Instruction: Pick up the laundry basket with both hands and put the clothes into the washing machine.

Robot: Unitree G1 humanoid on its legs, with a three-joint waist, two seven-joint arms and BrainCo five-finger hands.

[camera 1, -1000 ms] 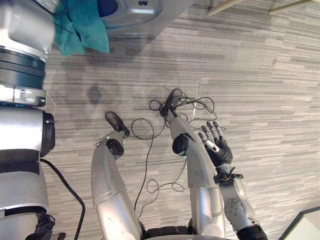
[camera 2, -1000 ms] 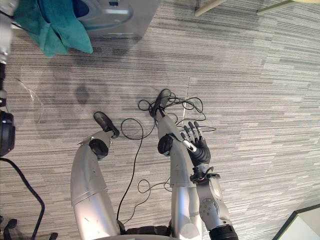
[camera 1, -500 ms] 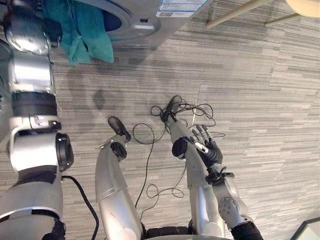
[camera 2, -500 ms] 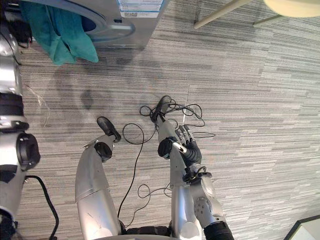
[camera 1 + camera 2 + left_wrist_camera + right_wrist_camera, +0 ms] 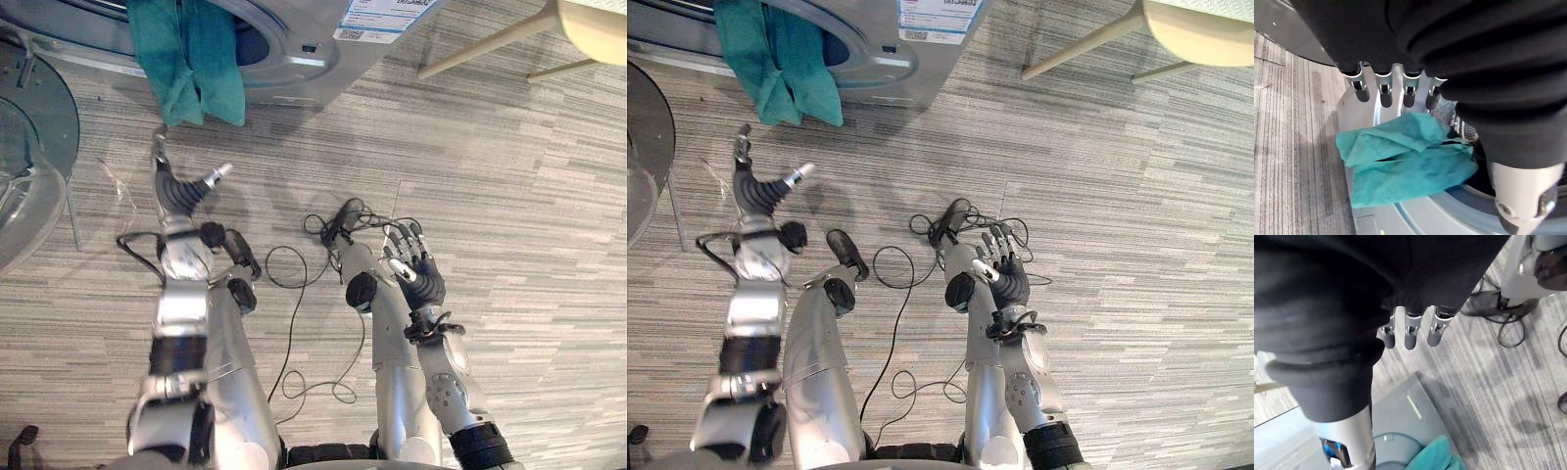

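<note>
One washer, at the floor's far edge, with its door swung wide to the left and the drum mouth uncovered.
One stool, at the floor's far right corner, no part of my job.
One teal cloth, draped over the lower lip of the mouth, upper part inside and the rest hanging down the washer's front.
One left hand, raised just below the cloth and apart from it. Fingers straight, thumb spread, nothing in it.
One right hand, over the floor's middle and well apart from the washer. Fingers splayed and slack, likewise empty.
My reckoning: the load has reached the machine but is not fully in. What I have left is pushing the hanging part into the drum.
</note>
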